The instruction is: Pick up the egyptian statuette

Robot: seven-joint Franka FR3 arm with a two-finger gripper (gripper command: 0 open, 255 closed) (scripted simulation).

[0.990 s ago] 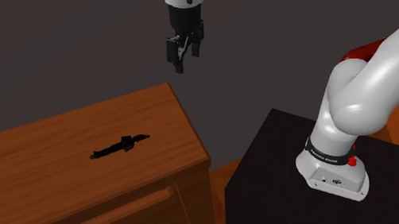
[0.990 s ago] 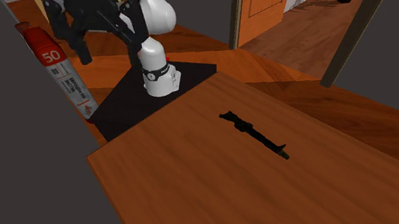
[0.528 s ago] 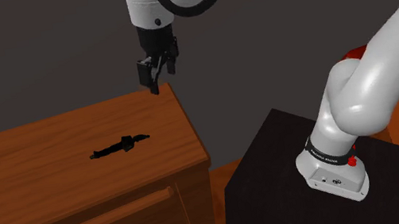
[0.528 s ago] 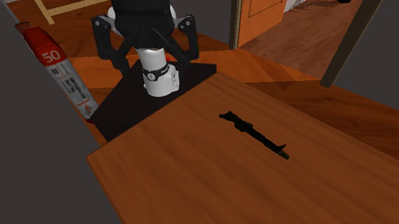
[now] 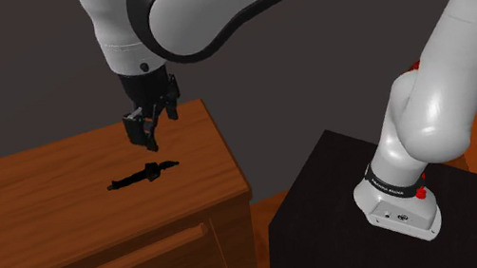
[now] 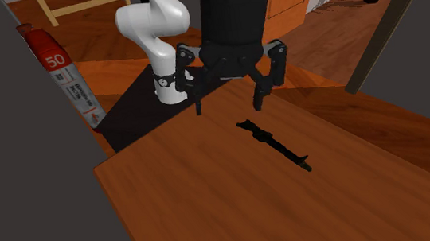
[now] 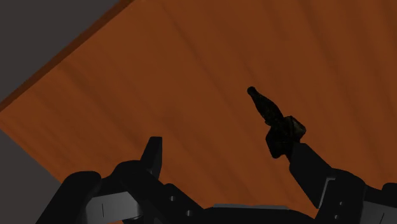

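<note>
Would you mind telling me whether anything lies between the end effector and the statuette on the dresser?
Nothing visible does. The open end effector hangs above the dresser top, close to the dark statuette, which lies alone on the bare wood.

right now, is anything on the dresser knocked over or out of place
The black statuette lies flat on its side on the dresser top rather than standing upright, which is odd for a figurine. The open claw hangs above it, not touching it. Nothing looks spilled or broken.
</note>
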